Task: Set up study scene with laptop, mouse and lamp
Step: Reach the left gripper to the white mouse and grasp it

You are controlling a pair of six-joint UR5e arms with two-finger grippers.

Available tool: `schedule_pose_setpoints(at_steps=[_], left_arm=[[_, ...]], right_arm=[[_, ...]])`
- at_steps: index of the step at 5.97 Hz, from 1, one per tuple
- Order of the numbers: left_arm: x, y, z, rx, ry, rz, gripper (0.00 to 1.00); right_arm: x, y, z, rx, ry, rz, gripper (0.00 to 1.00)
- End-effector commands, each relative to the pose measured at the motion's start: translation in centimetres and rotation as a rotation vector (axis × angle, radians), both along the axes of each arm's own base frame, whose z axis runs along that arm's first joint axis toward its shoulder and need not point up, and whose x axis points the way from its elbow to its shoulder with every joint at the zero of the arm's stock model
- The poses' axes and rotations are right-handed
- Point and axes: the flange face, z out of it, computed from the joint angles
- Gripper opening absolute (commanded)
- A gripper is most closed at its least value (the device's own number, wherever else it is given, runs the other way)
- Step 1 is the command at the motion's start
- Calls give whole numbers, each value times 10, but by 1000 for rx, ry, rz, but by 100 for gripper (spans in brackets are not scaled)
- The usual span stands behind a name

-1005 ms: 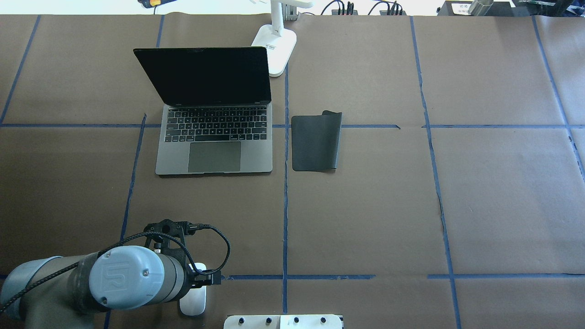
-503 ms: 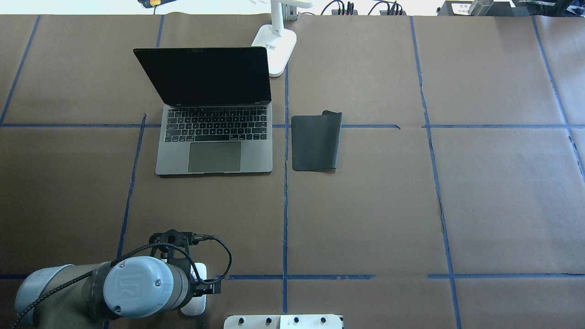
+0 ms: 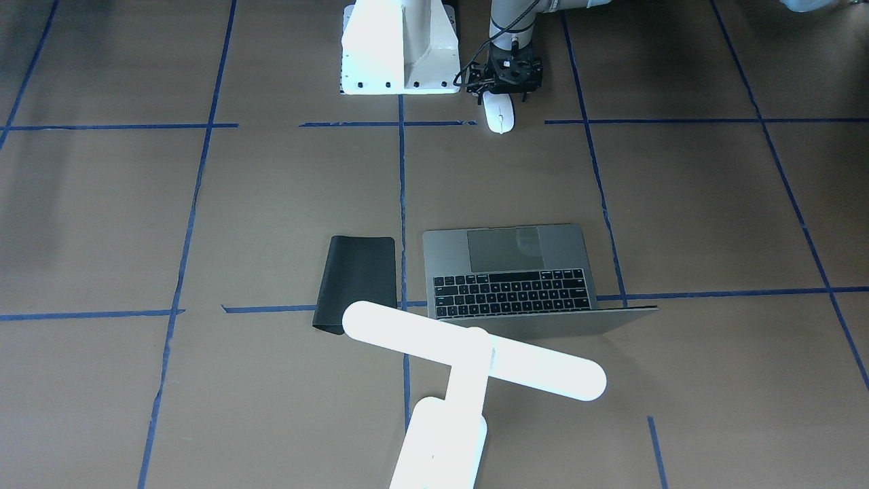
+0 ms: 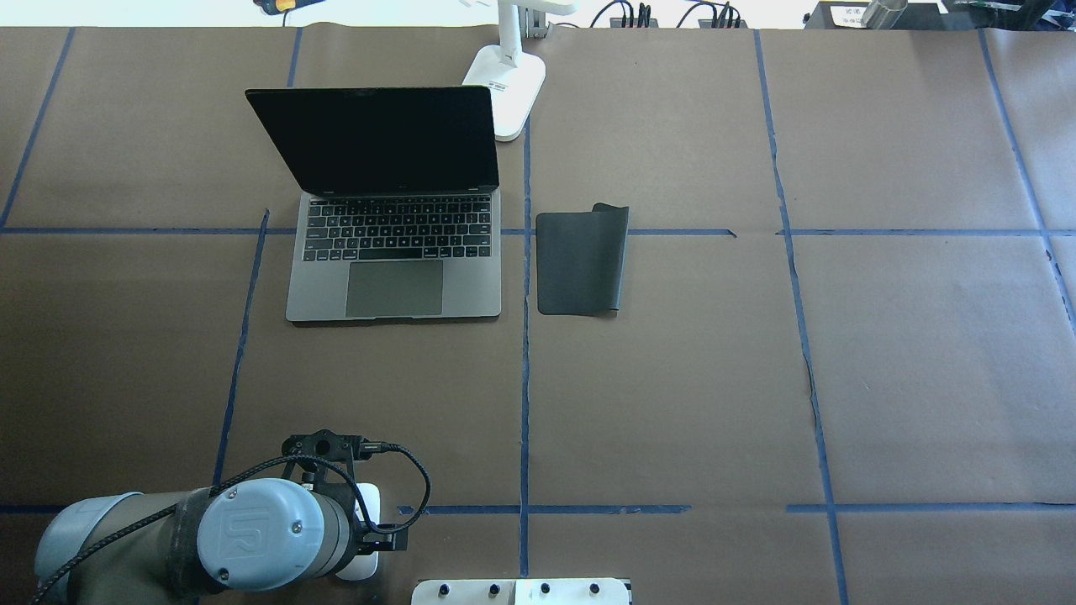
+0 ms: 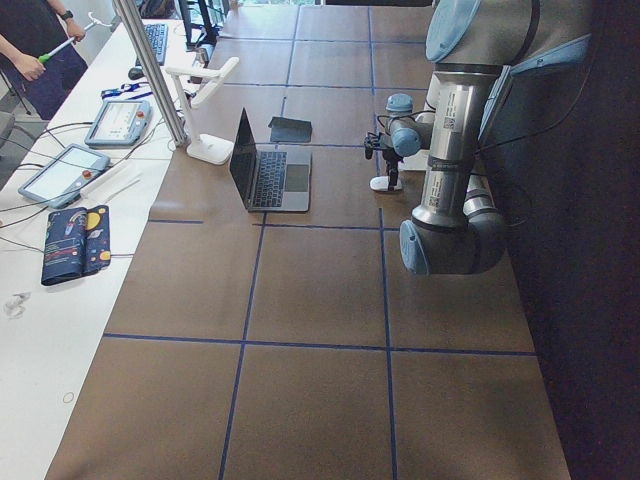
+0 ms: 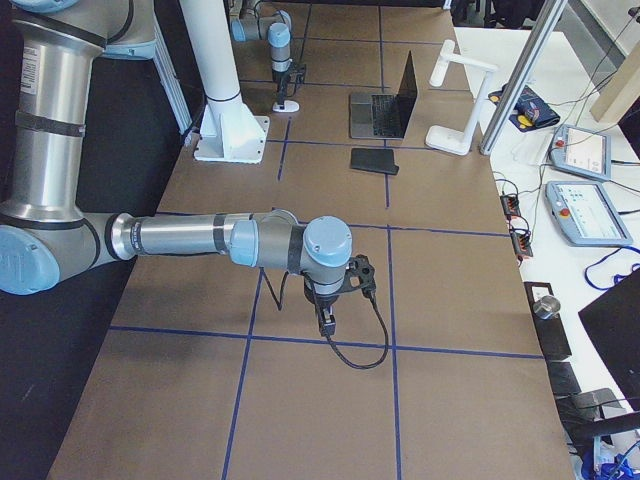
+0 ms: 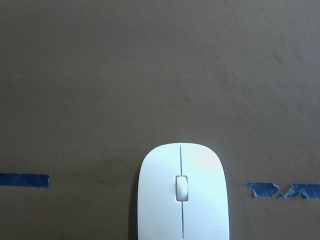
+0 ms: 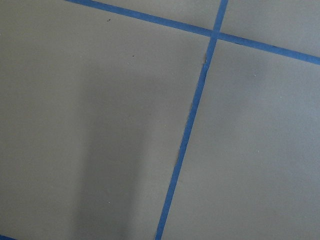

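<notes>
The white mouse [image 3: 500,117] lies on the table near the robot base, on a blue tape line. It also shows in the left wrist view, where the mouse [image 7: 183,195] sits bottom centre with no fingers in sight. My left gripper [image 3: 506,95] hangs straight over its rear half; it is wide open. From overhead the left wrist covers most of the mouse [image 4: 360,573]. The grey laptop [image 4: 395,252] stands open mid-table. Behind it the lit white lamp [image 3: 475,360] stands. My right gripper [image 6: 326,322] points down over bare table; its state cannot be told.
A black mat [image 4: 580,262] lies just right of the laptop, one corner curled. The white boxy pedestal [image 3: 400,47] stands beside the mouse at the robot's edge. Blue tape lines cross the brown table cover. Tablets and cables lie on a side bench [image 6: 575,200].
My left arm has drawn back toward the robot's edge, covering more of the mouse. The mouse, laptop, mat and lamp have stayed put.
</notes>
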Motion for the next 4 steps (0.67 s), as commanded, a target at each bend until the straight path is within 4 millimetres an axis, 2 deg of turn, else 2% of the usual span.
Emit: schedule_pose_setpoints(at_steps=[1,4], left_arm=[[3,0,-1,4,1,7,100],[14,-1,4,1,-14,8,100]], right_arm=[[0,0,1,-2,0,0,100],[0,0,2,-3,5,0,100]])
